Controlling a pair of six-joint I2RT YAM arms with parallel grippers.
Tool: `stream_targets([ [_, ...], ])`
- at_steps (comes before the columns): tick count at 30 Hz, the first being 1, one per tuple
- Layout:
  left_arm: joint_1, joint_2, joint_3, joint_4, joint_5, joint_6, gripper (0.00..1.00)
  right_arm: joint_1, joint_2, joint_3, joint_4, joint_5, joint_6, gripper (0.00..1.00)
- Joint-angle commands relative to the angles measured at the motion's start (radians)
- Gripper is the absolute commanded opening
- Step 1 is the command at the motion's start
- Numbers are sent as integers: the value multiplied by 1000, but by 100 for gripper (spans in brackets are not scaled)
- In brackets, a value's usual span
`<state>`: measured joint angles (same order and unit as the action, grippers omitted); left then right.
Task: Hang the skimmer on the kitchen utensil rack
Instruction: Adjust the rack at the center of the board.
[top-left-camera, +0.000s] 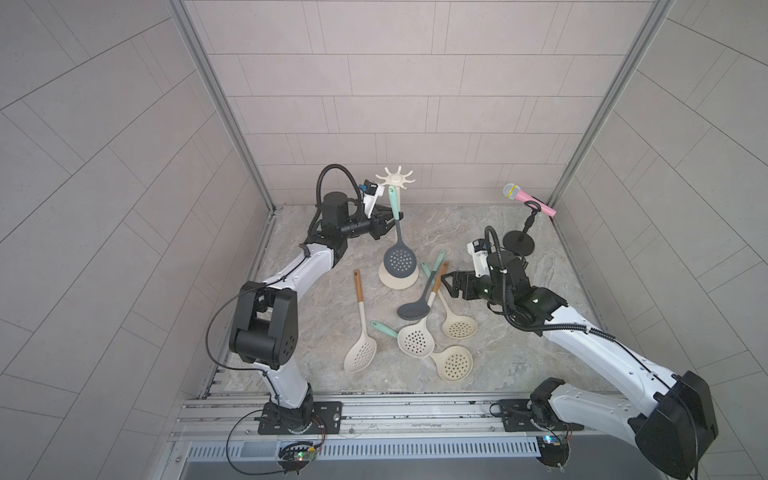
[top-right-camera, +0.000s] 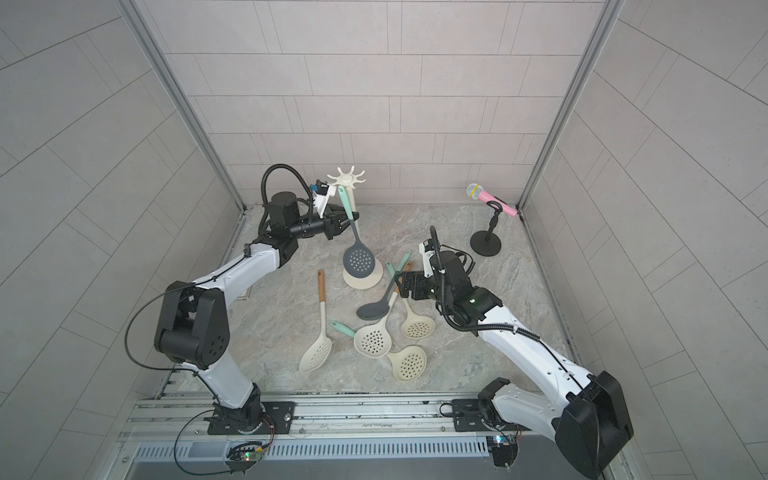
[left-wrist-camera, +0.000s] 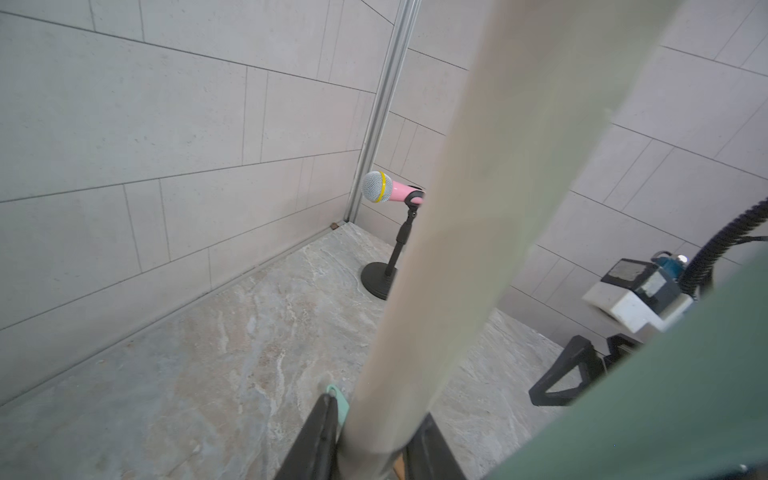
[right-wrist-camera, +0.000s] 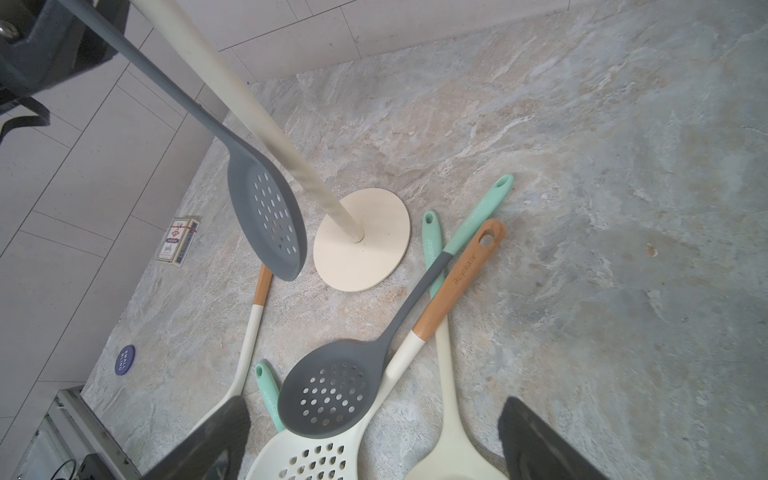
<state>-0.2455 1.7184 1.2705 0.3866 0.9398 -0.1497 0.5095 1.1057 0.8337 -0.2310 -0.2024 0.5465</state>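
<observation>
The cream-white kitchen utensil rack (top-left-camera: 395, 179) (top-right-camera: 345, 178) stands at the back of the table on its round base (right-wrist-camera: 374, 249). A grey skimmer (top-left-camera: 400, 260) (right-wrist-camera: 270, 216) with a mint handle hangs from a crown hook, its head above the base. My left gripper (top-left-camera: 387, 222) (left-wrist-camera: 376, 411) reaches in from the left, level with the lower end of that handle. Its jaws press the rack's pole (left-wrist-camera: 457, 208) from both sides, and the mint handle (left-wrist-camera: 665, 395) passes outside them. My right gripper (top-left-camera: 446, 282) (right-wrist-camera: 374, 405) is open over skimmers lying on the table, holding nothing.
Several loose skimmers (top-left-camera: 415, 340), cream and grey, lie crossed in front of the rack. A pink microphone (top-left-camera: 528, 199) sits on a black stand (top-left-camera: 518, 245) in the back right corner. A card box (right-wrist-camera: 178, 241) and a blue disc (right-wrist-camera: 124, 358) lie near the left wall.
</observation>
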Motion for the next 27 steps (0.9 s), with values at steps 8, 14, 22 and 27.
stream_targets([
  [8,-20,-79,-55,-85,-204,82,7,-2,13,-5,35,3,6,95],
  [14,-34,-82,16,-162,-354,133,0,-3,14,26,-7,33,-24,96],
  [22,-53,-77,46,-169,-506,147,0,-2,48,25,17,10,-1,95],
  [27,-78,-84,11,-137,-589,182,0,-3,49,22,21,11,-1,95],
])
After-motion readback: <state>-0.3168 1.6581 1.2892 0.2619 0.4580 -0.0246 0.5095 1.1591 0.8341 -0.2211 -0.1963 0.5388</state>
